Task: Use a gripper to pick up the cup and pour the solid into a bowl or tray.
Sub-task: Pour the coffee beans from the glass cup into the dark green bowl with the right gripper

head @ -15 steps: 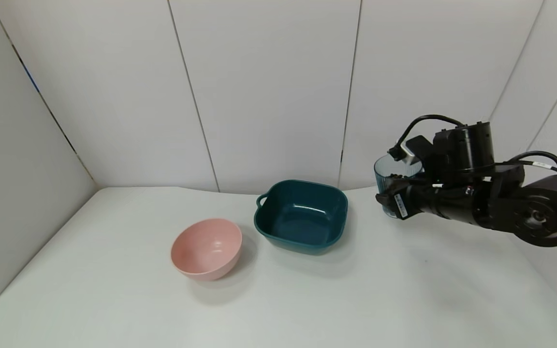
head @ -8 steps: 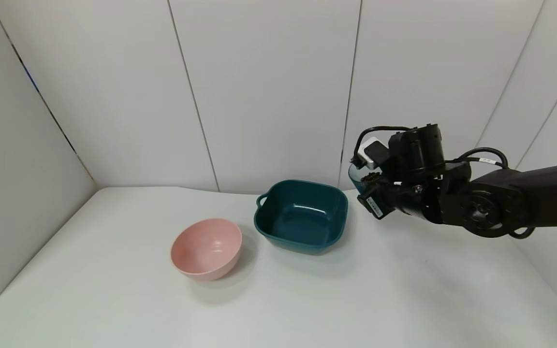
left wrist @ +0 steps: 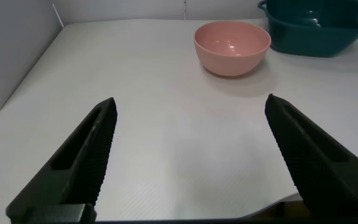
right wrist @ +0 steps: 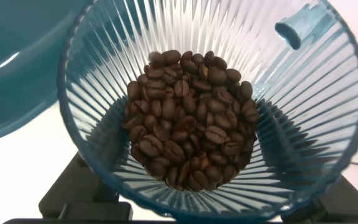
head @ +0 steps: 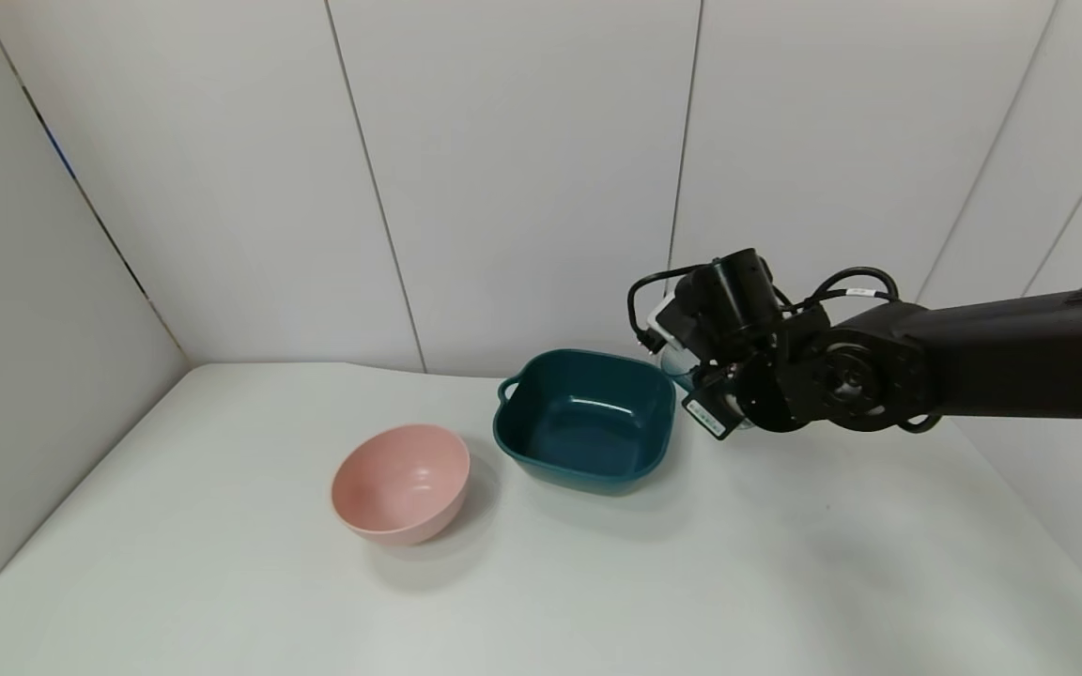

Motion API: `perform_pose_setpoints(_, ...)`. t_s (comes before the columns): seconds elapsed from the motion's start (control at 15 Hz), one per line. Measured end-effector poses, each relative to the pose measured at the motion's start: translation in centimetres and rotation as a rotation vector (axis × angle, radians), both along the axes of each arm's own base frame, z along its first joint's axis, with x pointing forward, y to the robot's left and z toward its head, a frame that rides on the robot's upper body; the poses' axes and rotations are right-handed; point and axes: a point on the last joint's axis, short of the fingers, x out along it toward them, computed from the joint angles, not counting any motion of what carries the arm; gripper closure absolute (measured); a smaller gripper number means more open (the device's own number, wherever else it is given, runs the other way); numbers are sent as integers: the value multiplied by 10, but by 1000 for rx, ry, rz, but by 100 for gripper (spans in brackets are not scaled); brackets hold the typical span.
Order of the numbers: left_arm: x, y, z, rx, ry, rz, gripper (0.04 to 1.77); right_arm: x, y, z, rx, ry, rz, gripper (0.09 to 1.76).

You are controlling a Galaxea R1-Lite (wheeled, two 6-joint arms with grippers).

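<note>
The cup (right wrist: 210, 106) is held by the right gripper (head: 719, 399), whose fingers are closed on its lower part; in the right wrist view only the dark ends of the fingers (right wrist: 86, 193) are seen below the ribbed wall. The cup is lifted clear of the table (head: 785, 563). The solid (right wrist: 191, 124), a heap of dark brown beans, is gathered low in the cup, and none is seen at the lip.

The relation that matters for the pour is the side on which the teal bowl (head: 585, 418) lies. From the fingers, the bowl is just beside, toward the robot's left, and lower. In the head view the cup (head: 677, 368) is mostly hidden behind the wrist, so it cannot be told surely whether its mouth is already over the bowl's rim or only next to the near corner; probably it is at the edge. In the wrist view the teal wall (right wrist: 23, 68) is seen close beside the cup's rim, which agrees with this.

The long axis of the cup is clearly tilted, the mouth leaning toward the teal bowl. A roll of the wrist toward the bowl is judged to be the move needed, with the mouth first brought over the hollow.

The pink bowl (head: 400, 482) stands farther left, well apart from the fingers. The left gripper (left wrist: 191, 168) is parked over bare table, its fingers spread wide and holding nothing.
</note>
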Motion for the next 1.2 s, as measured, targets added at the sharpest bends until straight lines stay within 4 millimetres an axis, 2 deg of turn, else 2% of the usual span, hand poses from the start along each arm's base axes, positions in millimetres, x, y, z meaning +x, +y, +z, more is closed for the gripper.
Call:
perform_pose_setpoints(0.2, 0, 0, 0, 0, 0, 0, 9, -1, 13, -4, -72, 13, 3, 51)
perform_pose_setpoints(0.67, 0, 0, 0, 0, 0, 0, 9, -8, 33, 1, -253, 96, -26, 51)
perform_pose_setpoints(0.87, 0, 0, 0, 0, 0, 0, 9, -13, 48, 2, -295, 88, -21, 51)
perform_pose_setpoints(1.2, 0, 0, 0, 0, 0, 0, 9, -16, 66, -15, -445, 54, -71, 52)
